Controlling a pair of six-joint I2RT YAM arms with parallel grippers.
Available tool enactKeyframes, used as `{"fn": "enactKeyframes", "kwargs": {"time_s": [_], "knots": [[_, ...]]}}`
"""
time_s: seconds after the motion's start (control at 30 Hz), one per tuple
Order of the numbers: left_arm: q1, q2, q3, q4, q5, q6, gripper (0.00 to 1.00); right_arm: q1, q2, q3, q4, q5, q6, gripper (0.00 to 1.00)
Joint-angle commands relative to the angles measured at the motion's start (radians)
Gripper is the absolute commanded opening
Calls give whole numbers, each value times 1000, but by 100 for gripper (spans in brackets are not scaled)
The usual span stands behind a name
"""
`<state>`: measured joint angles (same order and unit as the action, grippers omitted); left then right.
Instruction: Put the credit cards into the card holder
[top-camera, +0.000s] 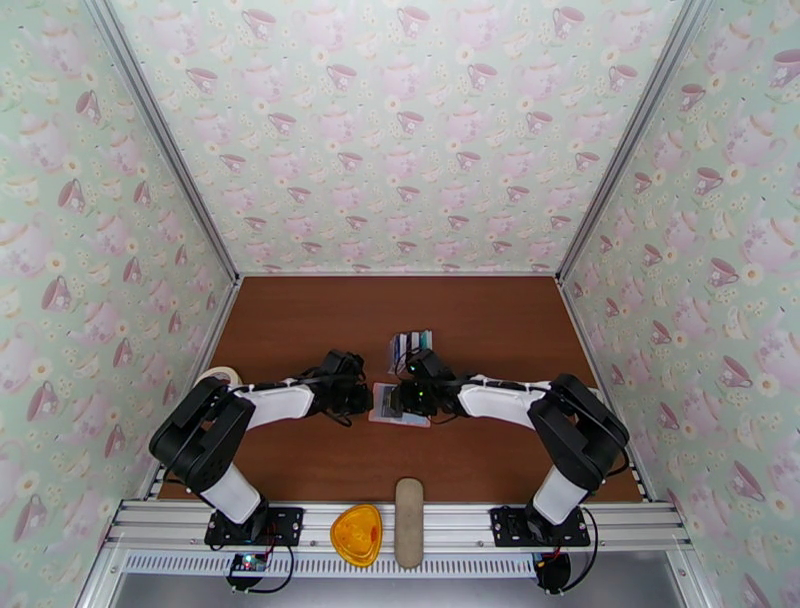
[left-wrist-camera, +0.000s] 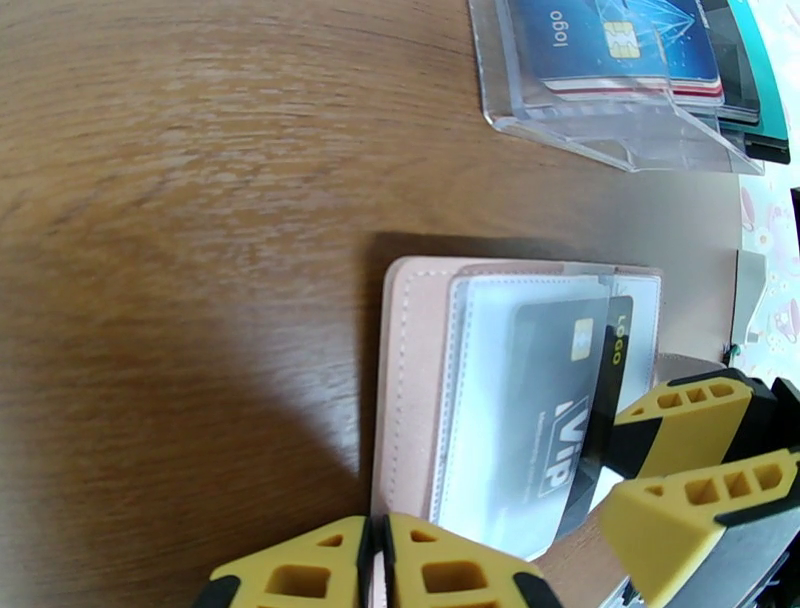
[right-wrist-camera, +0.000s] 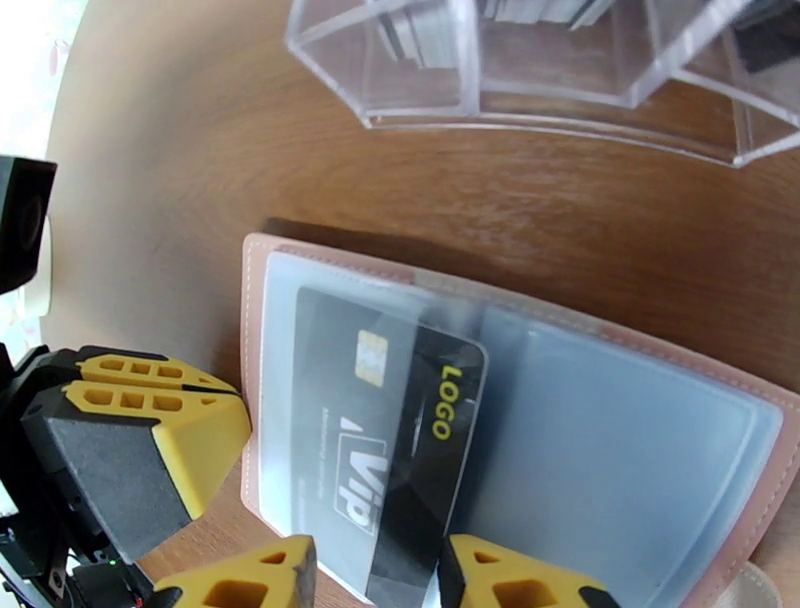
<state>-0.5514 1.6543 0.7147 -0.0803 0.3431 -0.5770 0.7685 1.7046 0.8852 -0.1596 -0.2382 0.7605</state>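
Top external view: on a brown table (top-camera: 300, 330), both arms reached inward and met over the open pink card holder (top-camera: 383, 415) lying near the centre. The left gripper (top-camera: 352, 398) was at its left side and the right gripper (top-camera: 405, 400) at its right. Just beyond stood a clear rack (top-camera: 410, 352) holding more credit cards (top-camera: 414, 340).

Left wrist view: the left gripper (left-wrist-camera: 378, 560) had its yellow fingers pressed together at the holder's (left-wrist-camera: 410, 400) near edge. A black card (left-wrist-camera: 618, 340) sat partly inside a translucent sleeve, its right end reaching between the right gripper's (left-wrist-camera: 618, 470) fingers. The rack (left-wrist-camera: 600, 125), far right, showed a blue card (left-wrist-camera: 580, 40).

Right wrist view: the right gripper (right-wrist-camera: 375, 575) had its fingers apart on either side of the black card's (right-wrist-camera: 440, 440) near end; whether they pinched it could not be told. The left gripper (right-wrist-camera: 235, 415), closed, touched the holder's (right-wrist-camera: 250, 300) left edge.
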Motion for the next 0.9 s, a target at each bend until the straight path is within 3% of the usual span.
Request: {"fn": "enactKeyframes", "kwargs": {"time_s": [0.0,0.87], "knots": [[-30,65,-55,-111,-9,-9,15,15,20,40,-54,32,-26,38],[-24,85,-17,-124,-13,-4,16,55,63,109,-73,16,-30,37]]}}
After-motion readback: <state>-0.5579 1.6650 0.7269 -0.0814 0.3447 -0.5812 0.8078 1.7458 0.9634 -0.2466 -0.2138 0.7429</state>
